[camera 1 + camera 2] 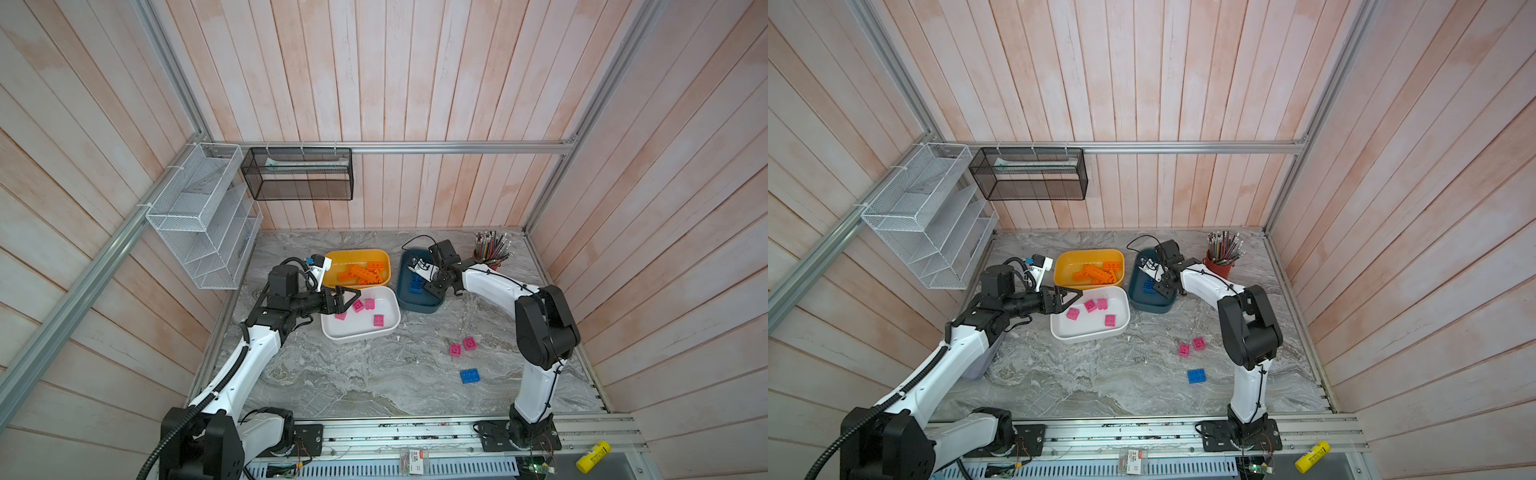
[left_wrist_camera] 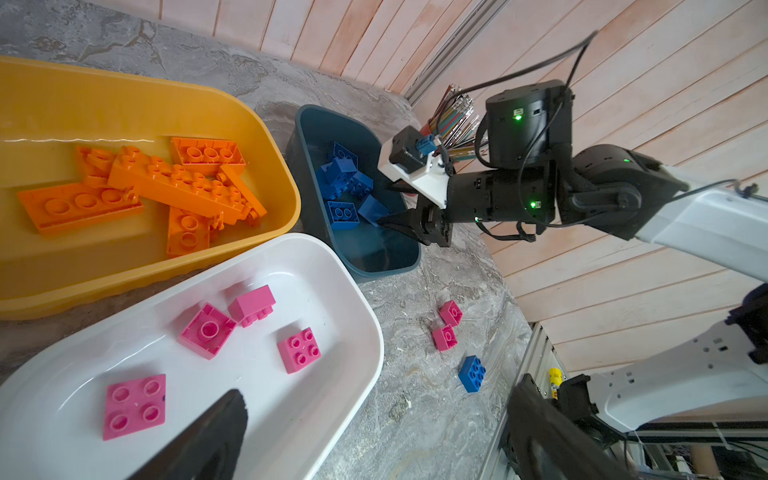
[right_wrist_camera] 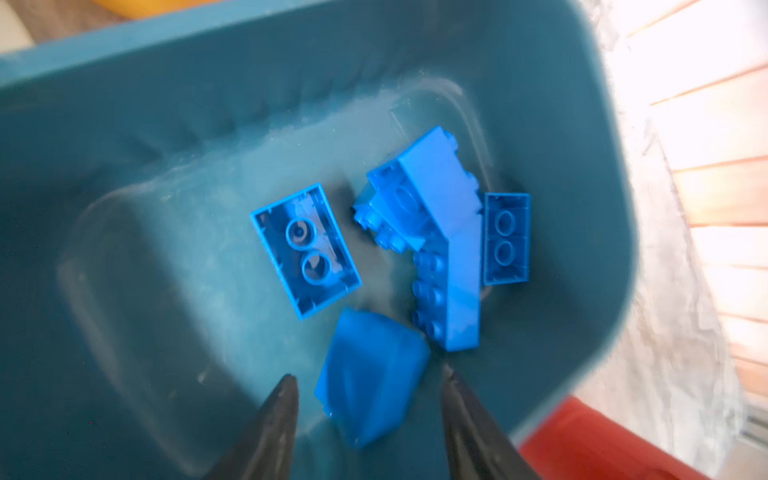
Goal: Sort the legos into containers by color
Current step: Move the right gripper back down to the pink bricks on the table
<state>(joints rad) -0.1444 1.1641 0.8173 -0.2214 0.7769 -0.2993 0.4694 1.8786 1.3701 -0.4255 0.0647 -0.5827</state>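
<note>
My right gripper (image 3: 368, 374) hangs open inside the dark teal container (image 1: 419, 305). A blurred blue lego (image 3: 370, 386) sits loose between its fingers, touching neither, above several blue legos (image 3: 440, 232) on the tub floor. My left gripper (image 1: 351, 301) is open and empty over the left end of the white container (image 1: 390, 324), which holds several pink legos (image 1: 370, 305). The yellow container (image 1: 332, 257) holds several orange legos (image 1: 363, 274). On the marble table lie two pink legos (image 1: 462, 346) and one blue lego (image 1: 469, 375).
A red pencil cup (image 1: 492, 253) stands just behind my right arm. A white wire rack (image 1: 199, 216) and a black mesh basket (image 1: 299, 174) hang on the back left walls. A yellow tube (image 1: 593, 456) lies on the front rail.
</note>
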